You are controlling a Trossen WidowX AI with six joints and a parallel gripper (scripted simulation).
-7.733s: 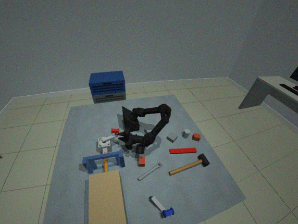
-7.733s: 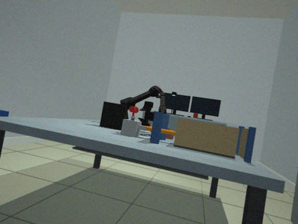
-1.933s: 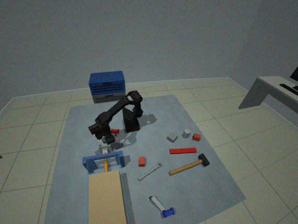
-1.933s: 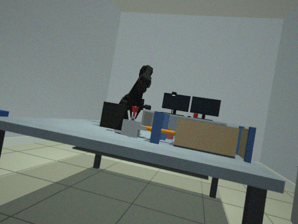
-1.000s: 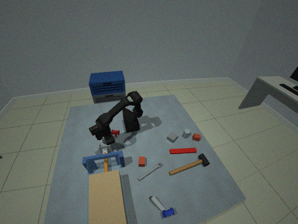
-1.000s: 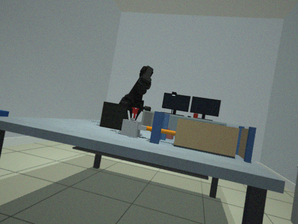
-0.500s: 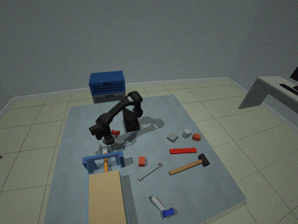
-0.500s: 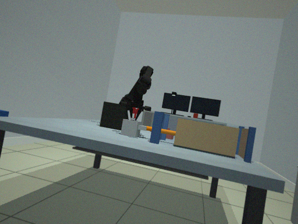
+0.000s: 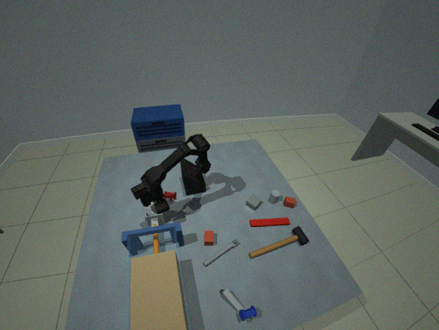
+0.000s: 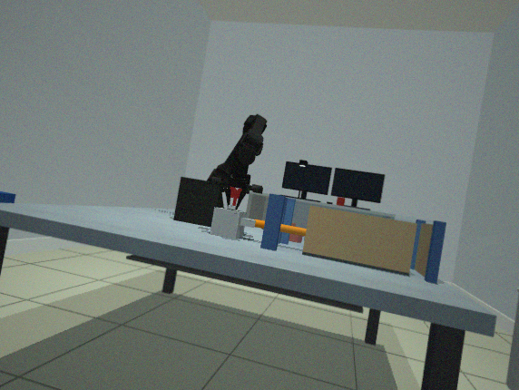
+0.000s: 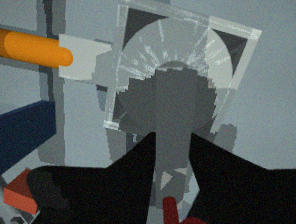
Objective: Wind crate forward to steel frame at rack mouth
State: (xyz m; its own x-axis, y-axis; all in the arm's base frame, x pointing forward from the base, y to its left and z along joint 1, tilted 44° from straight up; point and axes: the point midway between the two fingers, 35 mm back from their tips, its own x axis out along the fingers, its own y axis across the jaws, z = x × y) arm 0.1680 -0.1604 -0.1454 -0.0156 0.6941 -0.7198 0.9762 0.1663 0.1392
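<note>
My gripper [image 10: 234, 207] [image 11: 170, 137] is shut on the grey handle [image 11: 175, 105], close by the winch. Its red knob [image 9: 169, 196] [image 10: 235, 195] [image 11: 170, 210] is on the near side in the wrist view. The bar's far end covers the middle of the winch [image 10: 226, 223] [image 11: 220, 55]; whether the key sits in the hole is hidden. An orange strap [image 9: 156, 243] [image 10: 292, 229] [image 11: 35, 49] runs from the winch to the tan crate [image 9: 155, 288] [image 10: 358, 238]. The crate sits flat, with a gap between its front and the blue frame [image 9: 151, 230] [image 10: 269, 222].
A blue-knobbed handle [image 9: 247, 313], a wrench [image 9: 220, 253], a mallet [image 9: 274, 246], a red bar [image 9: 269, 222] and an orange block [image 9: 209, 238] lie right of the rack in the top view. A grey block [image 9: 253, 202], grey cylinder [image 9: 274, 196] and another orange block [image 9: 289, 202] stand farther back.
</note>
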